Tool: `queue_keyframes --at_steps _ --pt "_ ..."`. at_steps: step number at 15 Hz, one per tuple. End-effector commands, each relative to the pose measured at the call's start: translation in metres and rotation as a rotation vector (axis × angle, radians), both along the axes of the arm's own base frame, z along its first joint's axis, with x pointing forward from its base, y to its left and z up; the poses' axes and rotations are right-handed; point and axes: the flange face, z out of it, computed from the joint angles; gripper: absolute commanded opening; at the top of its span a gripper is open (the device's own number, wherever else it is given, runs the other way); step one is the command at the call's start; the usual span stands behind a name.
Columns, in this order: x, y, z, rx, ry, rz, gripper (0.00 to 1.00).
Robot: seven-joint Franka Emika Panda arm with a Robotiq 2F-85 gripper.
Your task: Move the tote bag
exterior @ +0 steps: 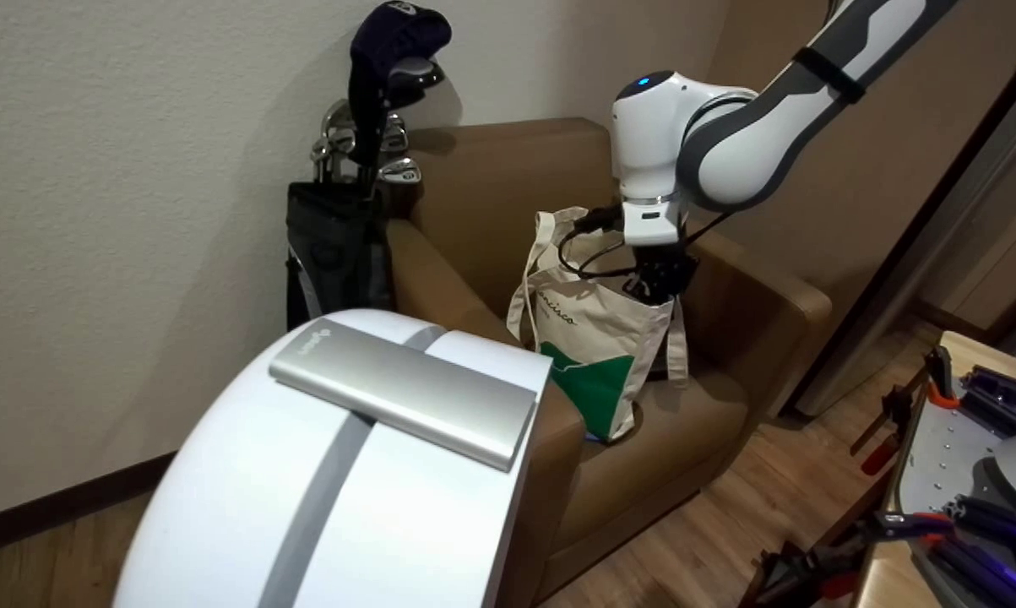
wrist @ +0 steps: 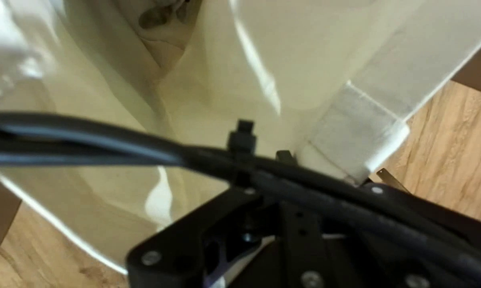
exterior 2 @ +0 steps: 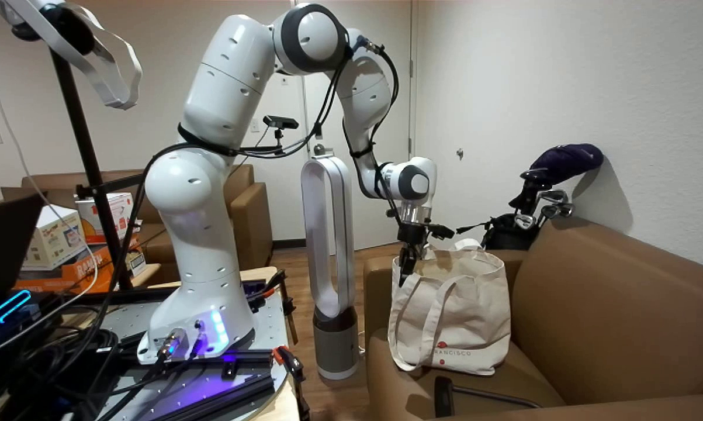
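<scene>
The cream tote bag (exterior: 575, 317) stands upright on the brown armchair seat, with its loop handles at the rim. Its green patch shows low on one side in an exterior view; red print shows on the side seen in an exterior view (exterior 2: 474, 316). Its open mouth and inner cloth fill much of the wrist view (wrist: 224, 80). My gripper (exterior 2: 408, 272) points down at one corner of the rim, touching the cloth; it also shows in an exterior view (exterior: 658, 291). In the wrist view, black cables cross the gripper (wrist: 304, 170) and hide most of its fingertips.
The brown armchair (exterior: 676, 439) has arms and a back around the bag. A dark golf bag (exterior: 339, 253) with clubs stands beside it. A white tower fan (exterior 2: 335, 351) stands between robot table and chair. A dark rod (exterior 2: 491, 397) lies in front of the bag.
</scene>
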Motion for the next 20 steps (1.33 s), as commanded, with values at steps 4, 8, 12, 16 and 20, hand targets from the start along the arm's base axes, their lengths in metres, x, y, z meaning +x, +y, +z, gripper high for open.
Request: queue_keyframes --at_steps 4,8,12,16,20 --pt "-0.016 -0.002 -0.002 0.068 0.044 0.178 0.04" --pt "-0.027 -0.008 -0.010 0.045 0.089 0.194 0.04" --pt "-0.030 -0.016 -0.014 0.023 0.106 0.191 0.04" --pt "-0.019 -0.017 -0.011 0.013 0.074 -0.029 0.30" --pt "0.000 -0.004 0.007 0.035 0.003 -0.234 0.55"
